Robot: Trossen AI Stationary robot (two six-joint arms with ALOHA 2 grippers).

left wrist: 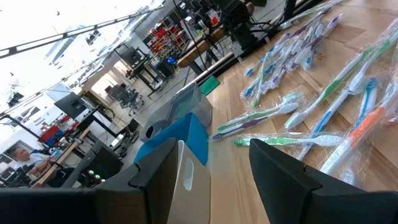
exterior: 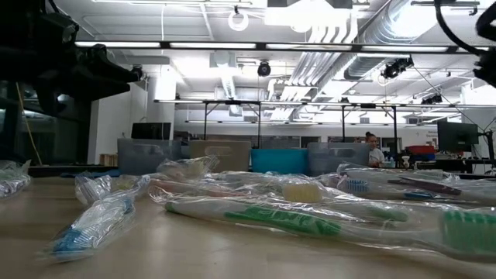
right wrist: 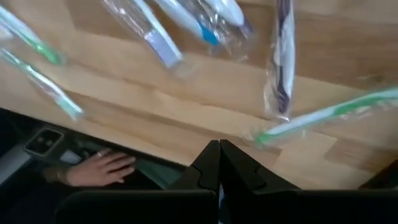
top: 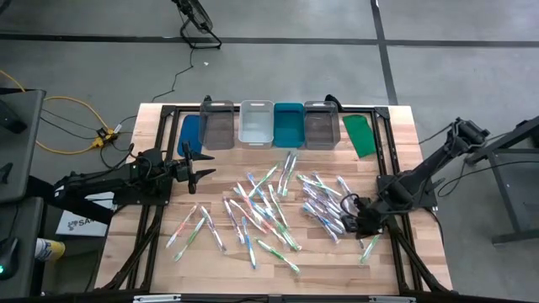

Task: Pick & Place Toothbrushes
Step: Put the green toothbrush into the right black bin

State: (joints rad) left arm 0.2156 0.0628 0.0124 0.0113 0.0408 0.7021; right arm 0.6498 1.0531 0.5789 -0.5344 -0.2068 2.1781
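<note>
Toothbrushes [top: 274, 206] scattered mid-table; L end effector [top: 202, 166] open (R [top: 349, 225] shut, empty).

Desk [top: 396, 135]: pale planked wood, smooth, low sheen. Toothbrushes [top: 269, 206]: plastic handles in clear, glossy, crinkled wrappers. Bins [top: 254, 124]: smooth plastic, grey, translucent and teal. Left pincer [left wrist: 211, 180]: matt black.

Bright overhead ceiling lights [exterior: 232, 45]; window glare and foreground blur in wrist views.
</note>
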